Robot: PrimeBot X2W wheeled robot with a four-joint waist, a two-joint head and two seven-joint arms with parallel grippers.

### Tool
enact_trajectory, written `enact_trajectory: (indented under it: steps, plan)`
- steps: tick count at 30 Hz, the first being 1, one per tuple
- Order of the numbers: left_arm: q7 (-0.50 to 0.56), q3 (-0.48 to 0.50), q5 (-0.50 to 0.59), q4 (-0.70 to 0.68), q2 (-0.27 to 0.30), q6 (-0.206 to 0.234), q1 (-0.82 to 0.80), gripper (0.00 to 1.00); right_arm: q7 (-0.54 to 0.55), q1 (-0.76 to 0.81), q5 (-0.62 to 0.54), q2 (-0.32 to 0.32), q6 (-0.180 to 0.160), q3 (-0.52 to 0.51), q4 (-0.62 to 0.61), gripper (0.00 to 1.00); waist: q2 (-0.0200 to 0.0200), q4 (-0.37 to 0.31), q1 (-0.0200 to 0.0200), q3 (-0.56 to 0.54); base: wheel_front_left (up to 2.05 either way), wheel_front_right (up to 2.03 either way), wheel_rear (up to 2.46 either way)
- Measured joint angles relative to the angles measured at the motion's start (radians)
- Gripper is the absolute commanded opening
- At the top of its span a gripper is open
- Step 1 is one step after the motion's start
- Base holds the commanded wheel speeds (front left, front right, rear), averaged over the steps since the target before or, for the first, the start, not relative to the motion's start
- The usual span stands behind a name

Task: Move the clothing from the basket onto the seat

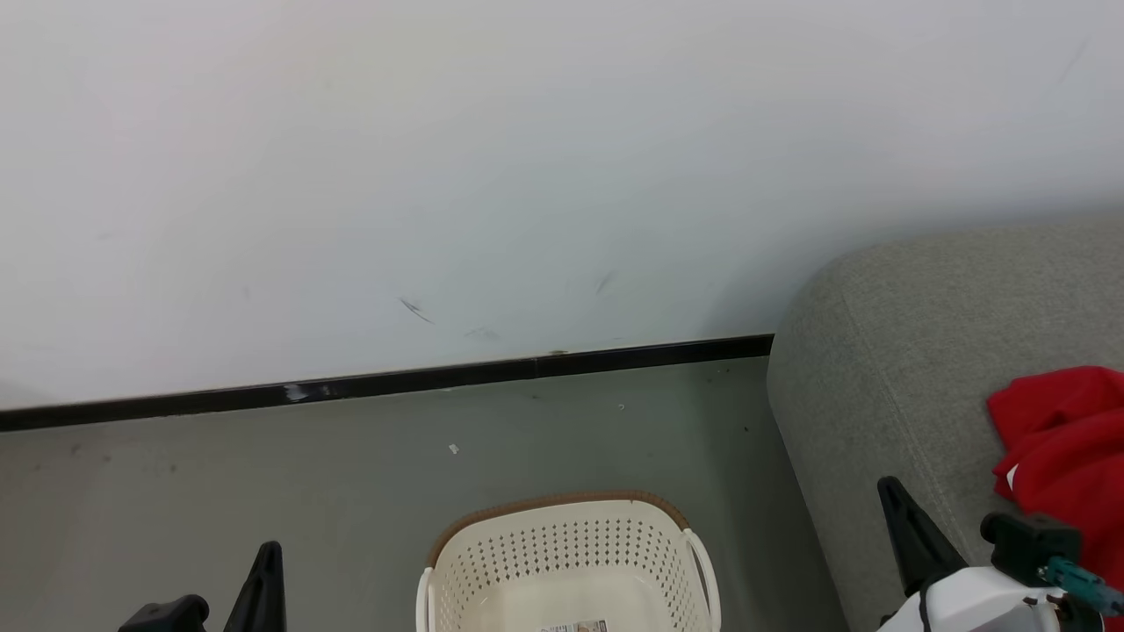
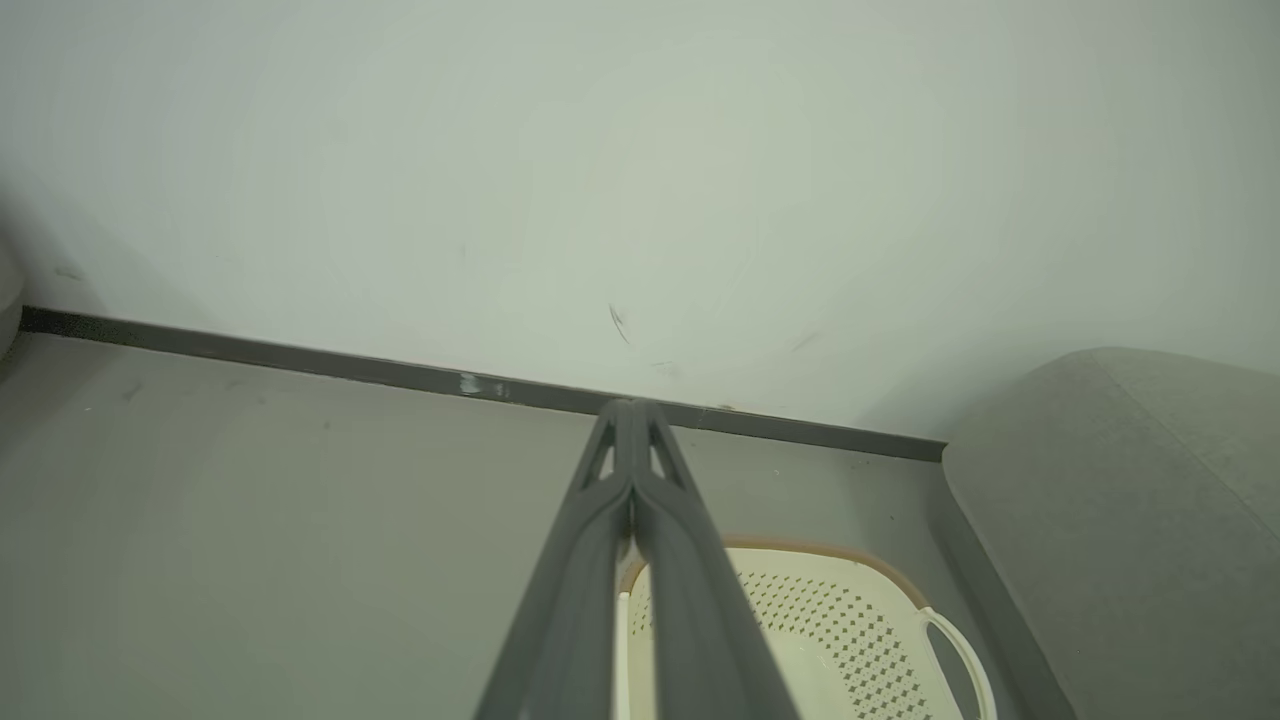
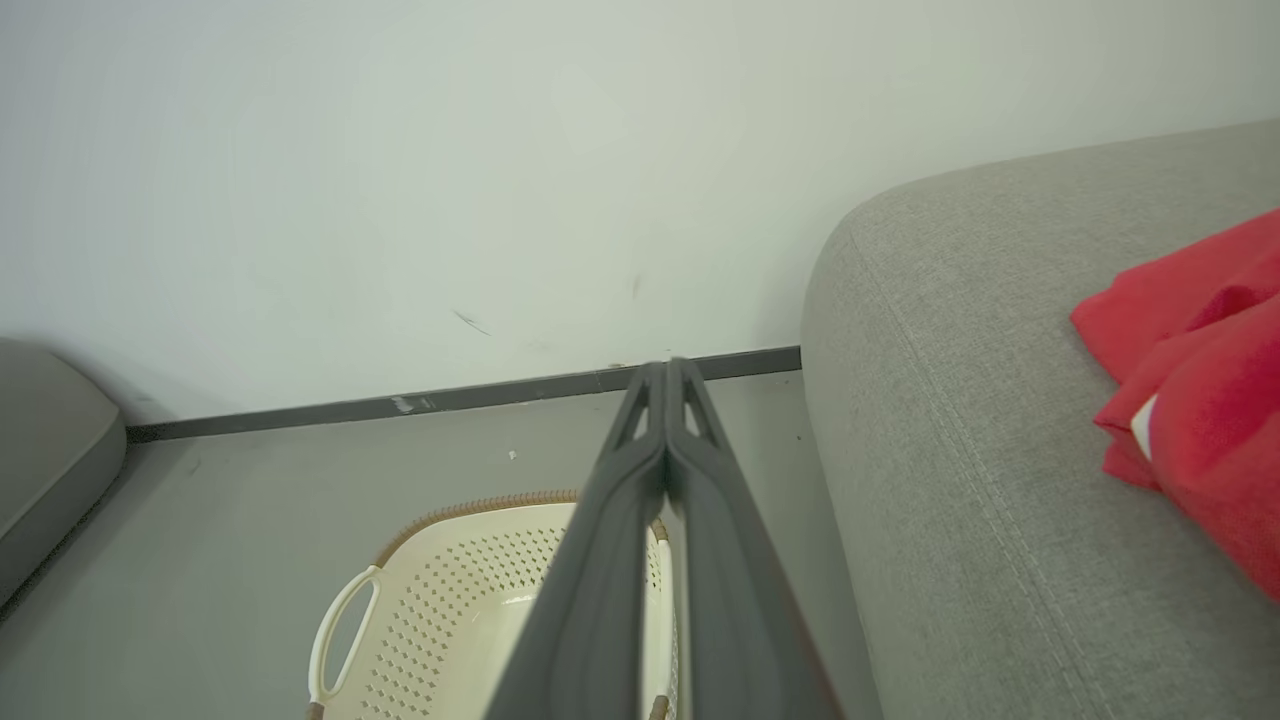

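Clothing (image 1: pixel 1062 439) on seat (image 1: pixel 896 369), right of closed right gripper (image 3: pixel 667 372); basket (image 3: pixel 450 600) left

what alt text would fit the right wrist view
Red clothing lies on the grey upholstered seat at right; the cream perforated laundry basket stands on the floor beside it, with no clothing in the part shown. The right gripper, shut and empty, points toward the white wall.

We spot a small white printed label (image 1: pixel 575 627) inside the cream-white perforated plastic basket (image 1: pixel 571 544), its print too small for us to read, nothing else legible to us
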Motion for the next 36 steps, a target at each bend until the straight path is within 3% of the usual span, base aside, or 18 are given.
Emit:
enact_trajectory:
  steps: [8,22,29,36]
  plan:
    - [0.030,0.022,-0.097,0.005,-0.013,-0.028,-0.019,0.00,0.033,-0.009,0.187,0.000,0.000,-0.013,0.016,0.00,0.0000,0.003,0.0036,0.004,0.00,0.00,0.00]
    - [0.084,0.063,-0.270,0.011,-0.022,-0.068,-0.023,0.00,0.086,-0.010,0.409,-0.001,0.000,-0.024,0.021,0.00,0.0000,0.006,0.0130,0.002,0.00,0.00,0.00]
    - [0.112,0.084,-0.373,0.015,-0.028,-0.092,-0.040,0.00,0.117,-0.028,0.542,-0.001,-0.001,-0.041,0.024,0.00,0.0000,0.008,0.0134,0.004,0.00,0.00,0.00]
    - [0.137,0.104,-0.461,0.022,-0.034,-0.114,-0.042,0.00,0.140,-0.028,0.659,-0.001,-0.001,-0.049,0.027,0.00,0.0000,0.010,0.0093,0.009,0.00,0.00,0.00]
